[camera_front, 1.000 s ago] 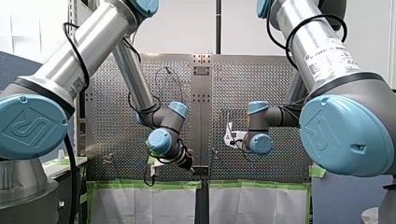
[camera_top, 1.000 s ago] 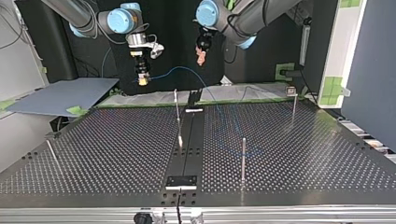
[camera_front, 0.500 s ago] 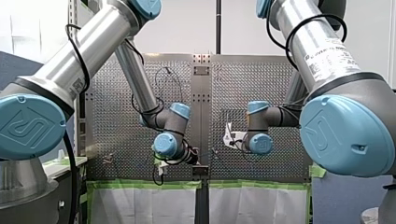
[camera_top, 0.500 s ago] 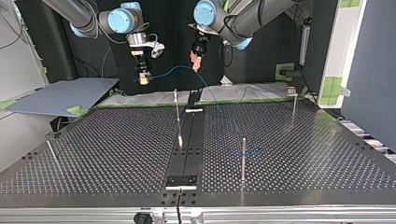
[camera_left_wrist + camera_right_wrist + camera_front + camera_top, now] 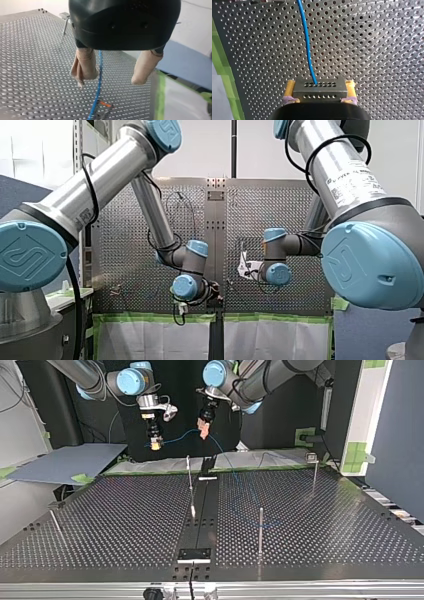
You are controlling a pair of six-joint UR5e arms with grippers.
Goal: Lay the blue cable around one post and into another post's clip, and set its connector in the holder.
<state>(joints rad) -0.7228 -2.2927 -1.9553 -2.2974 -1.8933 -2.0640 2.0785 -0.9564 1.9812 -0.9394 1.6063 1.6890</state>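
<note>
Where the perforated table carries its centre post, both arms hang beyond and above that post. My left gripper is just right of the post in the top view, released, with its beige pads spread. My right gripper, left of the post, is clenched on the connector. The blue cable leaves the connector, passes between the left fingers, and lies faintly on the table right of the post.
</note>
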